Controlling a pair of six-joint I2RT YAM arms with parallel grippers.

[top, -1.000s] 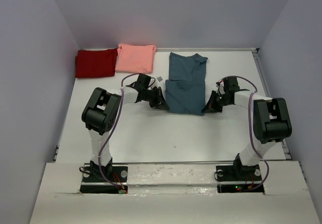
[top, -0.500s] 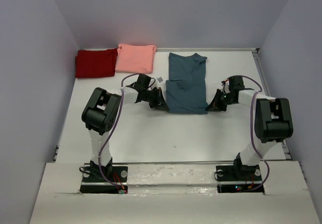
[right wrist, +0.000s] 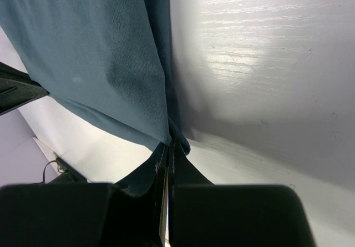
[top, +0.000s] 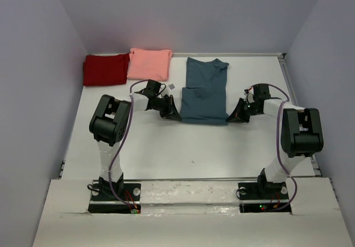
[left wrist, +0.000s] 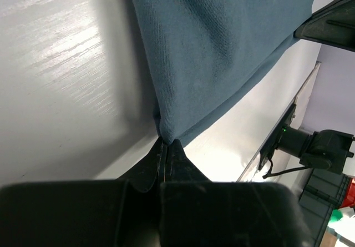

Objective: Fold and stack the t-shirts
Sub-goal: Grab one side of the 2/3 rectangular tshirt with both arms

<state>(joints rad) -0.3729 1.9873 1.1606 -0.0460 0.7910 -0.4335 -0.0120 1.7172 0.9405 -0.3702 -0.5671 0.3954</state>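
Two look folded: red tee (top: 104, 70), pink tee (top: 150, 64), far-left corner of bench (top: 166, 147). Your left gripper (top: 176, 115) and right gripper (top: 231, 119) pinch the teal tee (top: 205, 91) at its near corners, mid-fold; stacking pending.

Left arm (top: 111, 126): rises from base at 7 o'clock, elbow folded, forearm running toward 1 o'clock, wrist bent down. Left gripper (top: 175, 115) aims at 4 o'clock, jaws pressed together, pinching near left corner of teal-blue t-shirt (top: 205, 91).

Right arm (top: 299, 131): mirrored from 5 o'clock base, forearm toward 11 o'clock. Right gripper (top: 233, 117) aims at 8 o'clock, jaws pressed together on near right corner.
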